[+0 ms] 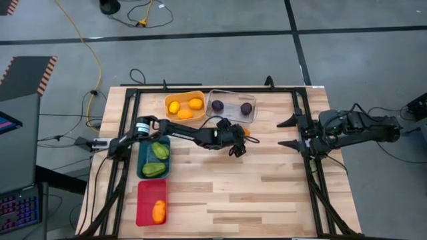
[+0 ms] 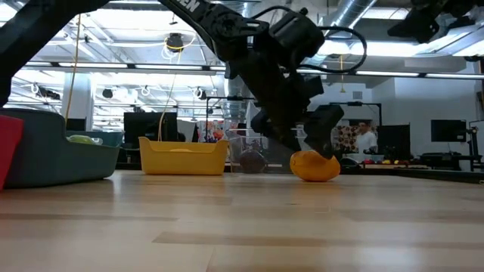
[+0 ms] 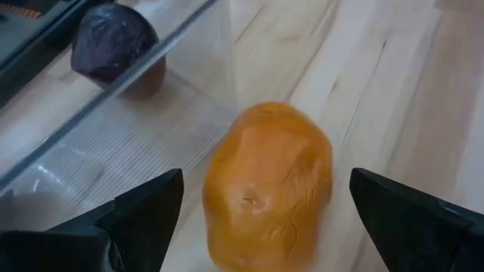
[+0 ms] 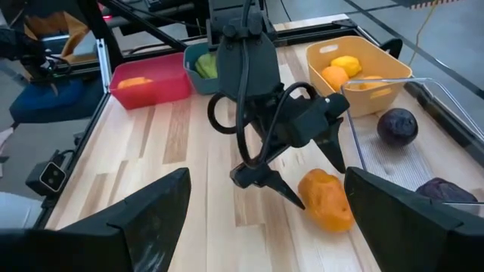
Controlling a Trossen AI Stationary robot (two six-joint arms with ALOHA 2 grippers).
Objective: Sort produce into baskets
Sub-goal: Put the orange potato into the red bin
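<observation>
An orange produce piece [image 3: 268, 189] lies on the table beside the clear basket [image 1: 231, 115]; it also shows in the low view [image 2: 315, 166]. My left gripper [image 3: 266, 181] is open and low over it, one finger on either side, neither touching it [image 1: 237, 141]. My right gripper [image 1: 283, 133] is open and empty at the table's right side. The orange basket [image 1: 185, 97] holds three yellow and orange pieces. The clear basket holds two dark purple pieces [image 1: 217, 105]. The teal basket [image 1: 141, 160] holds two green pieces. The red basket [image 1: 148, 197] holds one orange piece.
The clear basket's wall [image 3: 151, 68] stands close beside the left gripper's finger, with a purple piece [image 3: 113, 41] behind it. Black frame rails [image 1: 313, 173] run along the table's left and right sides. Bare wood [image 1: 253, 193] lies toward the near edge.
</observation>
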